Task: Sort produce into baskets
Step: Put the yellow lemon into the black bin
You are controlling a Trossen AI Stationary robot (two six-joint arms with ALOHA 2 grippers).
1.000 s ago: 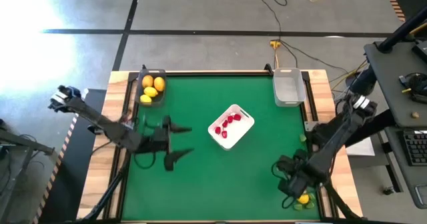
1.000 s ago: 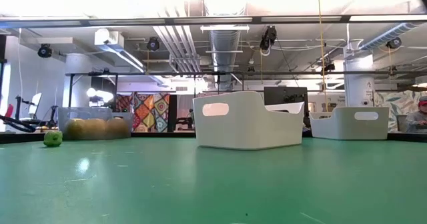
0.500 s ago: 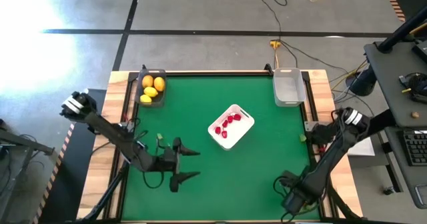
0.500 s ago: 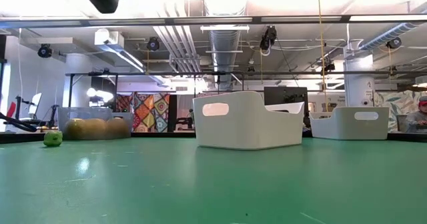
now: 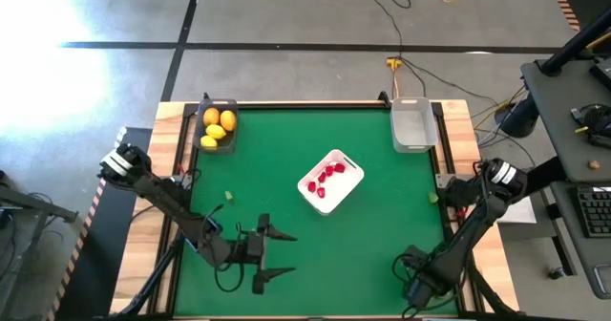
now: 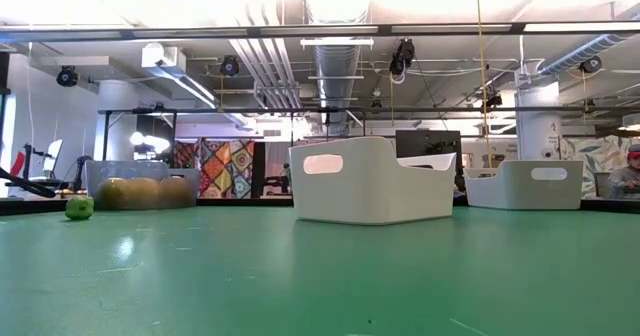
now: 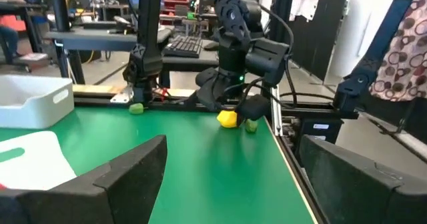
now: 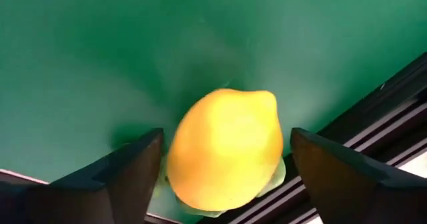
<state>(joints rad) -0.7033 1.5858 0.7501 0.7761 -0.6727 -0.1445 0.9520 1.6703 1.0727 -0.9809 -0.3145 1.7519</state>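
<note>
A yellow lemon (image 8: 223,147) lies on the green table by its near right corner, on top of a small pale green piece (image 8: 279,173). My right gripper (image 8: 225,174) points down over it, open, with one finger on each side of the lemon and a narrow gap at each. In the high view this gripper (image 5: 416,288) hides the lemon. The left wrist view shows the lemon (image 7: 227,119) and a green piece (image 7: 251,125) below that gripper. My left gripper (image 5: 279,254) hangs open and level over the near left of the table, with nothing between its fingers.
A dark bin (image 5: 218,127) with lemons and an orange stands at the far left. A clear bin (image 5: 412,125) is at the far right, and a white tray (image 5: 346,163) with red berries in the middle. Green pieces lie at the left (image 5: 229,196) and by the right edge (image 5: 432,198).
My left gripper has gone toward the near edge and a little to the right, sinking, still open. My right gripper has moved down toward the near right corner and tipped more steeply downward, so it now covers the lemon in the high view.
</note>
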